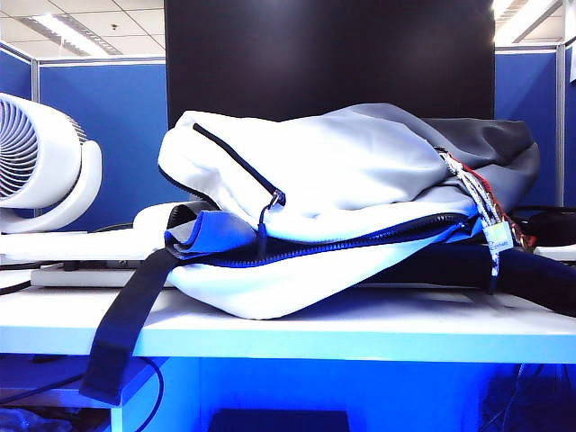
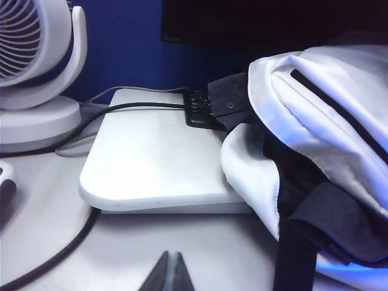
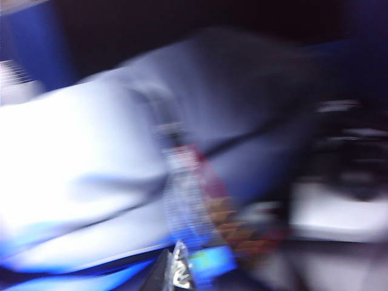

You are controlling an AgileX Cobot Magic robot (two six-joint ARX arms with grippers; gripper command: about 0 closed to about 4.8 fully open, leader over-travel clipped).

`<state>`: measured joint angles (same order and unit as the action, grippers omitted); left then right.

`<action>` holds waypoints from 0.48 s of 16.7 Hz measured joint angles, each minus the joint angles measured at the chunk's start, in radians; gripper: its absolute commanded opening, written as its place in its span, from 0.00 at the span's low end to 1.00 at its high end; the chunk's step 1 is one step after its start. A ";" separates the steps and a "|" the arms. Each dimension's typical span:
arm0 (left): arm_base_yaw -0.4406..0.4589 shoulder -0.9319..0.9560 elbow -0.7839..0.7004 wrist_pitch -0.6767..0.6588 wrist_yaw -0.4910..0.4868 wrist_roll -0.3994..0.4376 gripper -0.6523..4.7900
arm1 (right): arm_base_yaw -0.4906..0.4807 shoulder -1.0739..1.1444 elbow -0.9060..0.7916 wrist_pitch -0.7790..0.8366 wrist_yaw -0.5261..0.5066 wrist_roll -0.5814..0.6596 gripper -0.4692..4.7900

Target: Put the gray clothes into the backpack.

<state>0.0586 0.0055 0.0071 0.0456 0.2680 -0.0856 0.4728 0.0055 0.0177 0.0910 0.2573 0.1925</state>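
The backpack (image 1: 342, 180), large and white with a gray end panel, lies on its side on the table. Its blue-edged zipper (image 1: 360, 243) gapes along the front. At the left end of that opening sits a dark gray fold with a bright blue part (image 1: 202, 232), apparently the gray clothes (image 2: 339, 221), tucked in the mouth. My left gripper (image 2: 171, 270) is shut and empty, well above table height in front of the backpack (image 2: 315, 121). In a blurred right wrist view, my right gripper (image 3: 176, 270) is shut beside the speckled cords (image 3: 188, 206). Neither gripper shows in the exterior view.
A white fan (image 1: 36, 162) stands at the left next to a flat white board (image 2: 151, 157), with a black cable (image 2: 54, 260) curving over the table. The backpack's wide black strap (image 1: 126, 333) hangs over the table's front edge. A dark screen (image 1: 324, 54) stands behind.
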 measured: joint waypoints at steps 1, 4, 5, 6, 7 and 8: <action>0.000 0.000 0.000 0.001 -0.003 0.017 0.11 | -0.001 0.000 0.000 -0.001 0.055 -0.037 0.09; 0.000 0.000 0.000 0.003 -0.026 0.025 0.11 | -0.001 0.000 0.000 -0.028 0.076 -0.179 0.09; 0.000 0.000 0.000 0.004 -0.026 0.025 0.11 | -0.015 0.000 -0.001 -0.056 0.076 -0.203 0.09; 0.000 0.000 0.000 0.004 -0.026 0.025 0.11 | -0.034 0.000 -0.006 -0.057 0.076 -0.207 0.09; 0.000 0.000 0.000 0.005 -0.026 0.025 0.11 | -0.058 0.000 -0.008 -0.066 0.075 -0.209 0.09; 0.000 0.000 0.000 0.007 -0.026 0.024 0.11 | -0.098 0.002 -0.008 -0.068 0.064 -0.209 0.09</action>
<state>0.0589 0.0055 0.0071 0.0525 0.2420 -0.0620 0.3748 0.0071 0.0093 0.0235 0.3214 -0.0166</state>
